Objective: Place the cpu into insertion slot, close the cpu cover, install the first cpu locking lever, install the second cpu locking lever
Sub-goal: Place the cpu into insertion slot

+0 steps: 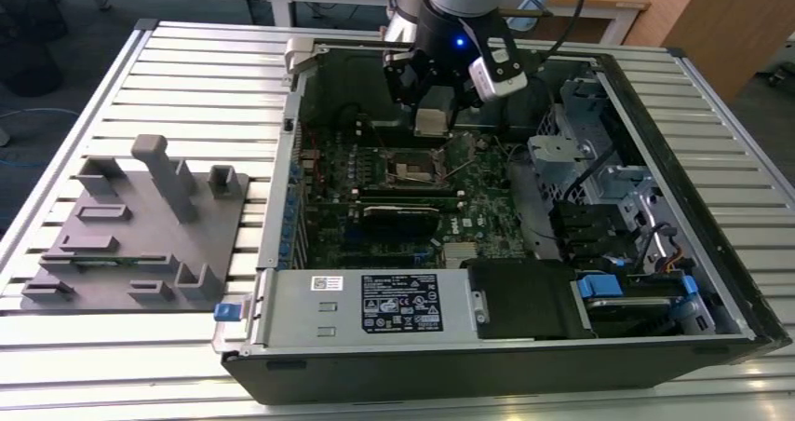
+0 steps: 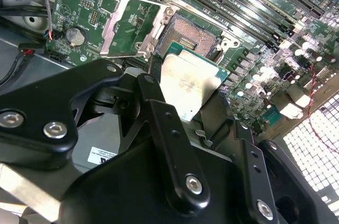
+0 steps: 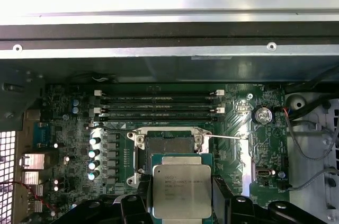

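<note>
My gripper (image 1: 431,123) hangs inside the open computer case, shut on the cpu (image 1: 430,121), a flat silver-grey square chip. In both wrist views the cpu (image 3: 181,189) (image 2: 188,83) sits between the two black fingers (image 3: 143,195), held by opposite edges. It hovers a little above and beside the insertion slot (image 3: 169,143) (image 2: 193,32) (image 1: 414,167), whose dark contact field lies bare. The cpu cover (image 2: 126,25), a silver frame plate with a window, is swung open to one side of the socket. A thin locking lever (image 3: 225,137) sticks out sideways from the socket.
Long black memory slots (image 3: 159,105) run beside the socket. The case (image 1: 497,365) lies on a slatted metal table, with a power supply (image 1: 372,302) in front and a drive cage (image 1: 584,151) at the exterior view's right. A grey fixture block (image 1: 137,235) stands at the left.
</note>
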`<state>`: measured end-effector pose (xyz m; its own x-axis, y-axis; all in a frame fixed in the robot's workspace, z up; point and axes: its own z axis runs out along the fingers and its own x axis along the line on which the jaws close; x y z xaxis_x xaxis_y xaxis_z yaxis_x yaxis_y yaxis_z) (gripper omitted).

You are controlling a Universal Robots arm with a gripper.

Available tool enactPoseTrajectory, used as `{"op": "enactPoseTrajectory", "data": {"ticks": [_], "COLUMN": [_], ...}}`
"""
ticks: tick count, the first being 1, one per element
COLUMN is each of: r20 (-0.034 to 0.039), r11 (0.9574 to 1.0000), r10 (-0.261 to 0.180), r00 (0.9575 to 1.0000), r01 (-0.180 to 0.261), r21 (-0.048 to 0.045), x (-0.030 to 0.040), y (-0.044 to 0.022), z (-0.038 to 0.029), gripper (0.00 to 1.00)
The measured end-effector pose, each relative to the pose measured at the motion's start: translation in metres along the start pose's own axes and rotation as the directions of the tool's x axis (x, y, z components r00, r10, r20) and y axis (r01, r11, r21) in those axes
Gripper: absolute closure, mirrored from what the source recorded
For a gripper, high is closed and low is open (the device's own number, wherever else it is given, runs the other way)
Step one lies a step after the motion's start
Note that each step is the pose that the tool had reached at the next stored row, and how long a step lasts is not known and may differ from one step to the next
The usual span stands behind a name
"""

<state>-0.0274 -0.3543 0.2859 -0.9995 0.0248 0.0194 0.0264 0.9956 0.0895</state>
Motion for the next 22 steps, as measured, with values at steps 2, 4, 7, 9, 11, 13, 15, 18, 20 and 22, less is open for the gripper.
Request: {"op": "enactPoseTrajectory", "data": {"ticks": [2, 4, 7, 9, 11, 13, 15, 18, 20, 22], "r20": [0.0001, 0.0003, 0.0001, -0.0001, 0.0001, 0.0001, 0.0002, 0.0000, 0.0001, 0.0001], "r11": [1.0000, 1.0000, 1.0000, 1.0000, 1.0000, 1.0000, 1.0000, 1.0000, 1.0000, 1.0000], "r10": [0.000, 0.000, 0.000, 0.000, 0.000, 0.000, 0.000, 0.000, 0.000, 0.000], "r00": [1.0000, 1.0000, 1.0000, 1.0000, 1.0000, 1.0000, 1.0000, 1.0000, 1.0000, 1.0000], "r01": [0.000, 0.000, 0.000, 0.000, 0.000, 0.000, 0.000, 0.000, 0.000, 0.000], "r21": [-0.0002, -0.0006, -0.0002, 0.0001, -0.0002, -0.0002, -0.0005, -0.0001, -0.0002, -0.0002], "x": [0.0000, 0.0000, 0.0000, 0.0000, 0.0000, 0.0000, -0.0001, -0.0001, -0.0001, -0.0001], "y": [0.0000, 0.0000, -0.0001, -0.0002, -0.0002, -0.0002, -0.0002, -0.0002, -0.0003, -0.0003], "z": [0.0001, 0.0006, 0.0017, 0.0017, 0.0019, 0.0019, 0.0023, 0.0027, 0.0032, 0.0036], "gripper": [0.46, 0.46, 0.46, 0.46, 0.46, 0.46, 0.46, 0.46, 0.46, 0.46]}}
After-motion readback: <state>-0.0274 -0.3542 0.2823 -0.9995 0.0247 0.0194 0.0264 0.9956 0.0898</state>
